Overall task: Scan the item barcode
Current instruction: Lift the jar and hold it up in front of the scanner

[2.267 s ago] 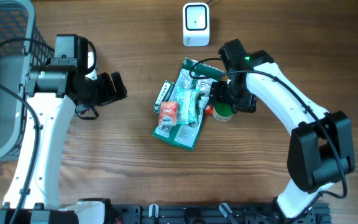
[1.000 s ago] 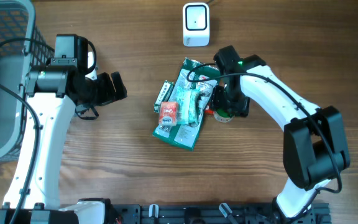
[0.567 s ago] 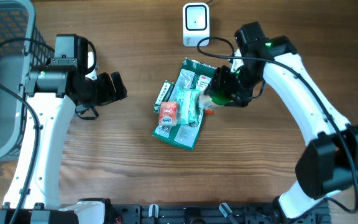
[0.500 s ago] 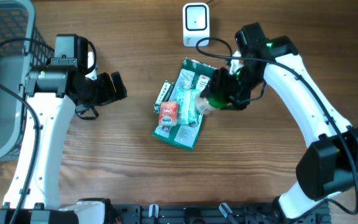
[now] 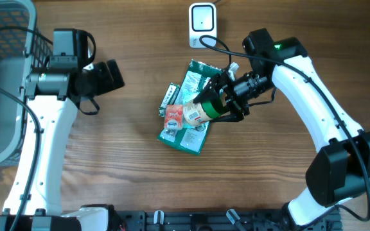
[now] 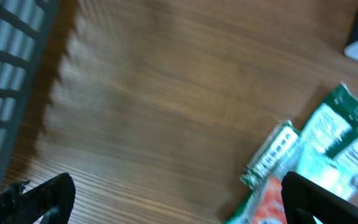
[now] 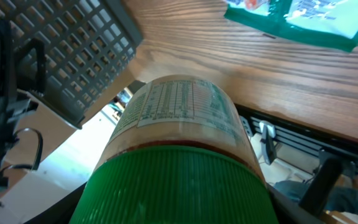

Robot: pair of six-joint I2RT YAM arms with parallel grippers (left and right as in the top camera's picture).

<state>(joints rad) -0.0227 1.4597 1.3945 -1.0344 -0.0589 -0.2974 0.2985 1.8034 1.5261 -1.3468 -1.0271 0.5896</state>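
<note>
Green-lidded jar [image 5: 201,110]: newly lifted off table [image 5: 108,167], tipped sideways, grasped by right fingers [image 5: 223,90]; scanner [image 5: 202,24] next. Left fingers [image 5: 113,72] spread, empty.

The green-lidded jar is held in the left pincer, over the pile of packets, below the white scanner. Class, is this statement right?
No. The right pincer, not the left, holds the green-lidded jar; the left pincer is open and empty. The overhead view shows it. The jar is indeed over the pile of packets, below the white scanner.
</note>
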